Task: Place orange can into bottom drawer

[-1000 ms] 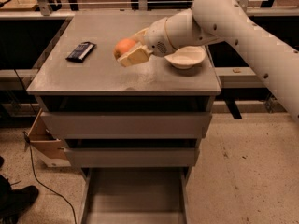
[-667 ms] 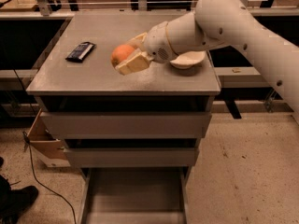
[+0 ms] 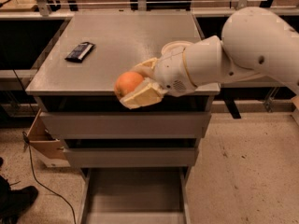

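The white arm [image 3: 243, 50] is reaching in from the right side, its thick rounded upper segment sitting high at the edge of the view and its forearm angling down and leftward toward the front edge of the table [image 3: 126, 36]. The wrist is pointing left and slightly downward, so the gripper [image 3: 131, 85] is lying almost sideways. Its two pale fingers are clenching the orange can [image 3: 127, 82], one finger [image 3: 145, 65] pressing over the top and the other [image 3: 140, 96] cupping it from below. The orange can is hanging in this grasp over the table's front lip, touching nothing else.

Below it, the two upper drawers [image 3: 124, 124] are sitting nearly closed, while the bottom drawer [image 3: 135, 195] is standing pulled out, showing its flat grey floor almost straight beneath the can.

On the table, a flat black packet [image 3: 80, 51] is lying near the left edge, well apart from the gripper. A white bowl [image 3: 175, 45] is peeking out just behind the wrist, mostly hidden by it. A cardboard box [image 3: 39, 139] is resting on the floor to the left of the drawers.
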Robot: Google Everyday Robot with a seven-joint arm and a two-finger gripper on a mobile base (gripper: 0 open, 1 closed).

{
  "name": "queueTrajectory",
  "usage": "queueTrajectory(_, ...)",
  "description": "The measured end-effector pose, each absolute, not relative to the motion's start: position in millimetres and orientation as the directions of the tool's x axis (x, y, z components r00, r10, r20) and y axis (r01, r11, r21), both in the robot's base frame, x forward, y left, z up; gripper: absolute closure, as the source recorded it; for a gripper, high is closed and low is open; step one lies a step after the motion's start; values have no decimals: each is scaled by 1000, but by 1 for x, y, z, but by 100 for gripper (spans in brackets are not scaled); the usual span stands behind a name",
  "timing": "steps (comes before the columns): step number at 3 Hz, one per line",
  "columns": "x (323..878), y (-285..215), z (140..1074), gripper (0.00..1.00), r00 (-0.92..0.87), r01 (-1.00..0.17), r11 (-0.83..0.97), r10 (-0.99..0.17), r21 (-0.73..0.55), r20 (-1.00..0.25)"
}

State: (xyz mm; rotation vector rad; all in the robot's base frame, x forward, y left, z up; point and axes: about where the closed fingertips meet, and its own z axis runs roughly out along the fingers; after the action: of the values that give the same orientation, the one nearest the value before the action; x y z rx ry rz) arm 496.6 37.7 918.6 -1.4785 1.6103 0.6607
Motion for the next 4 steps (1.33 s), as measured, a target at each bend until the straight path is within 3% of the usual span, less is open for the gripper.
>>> queueTrajectory(1,442,14,886,100,3,-977,172,-583,-127,-812)
queueTrajectory(3,431,12,865,100,17,-977,160,-604,-143,-797)
queueTrajectory(4,407,1,808,100,-4,-976,174,-615,-131,-788)
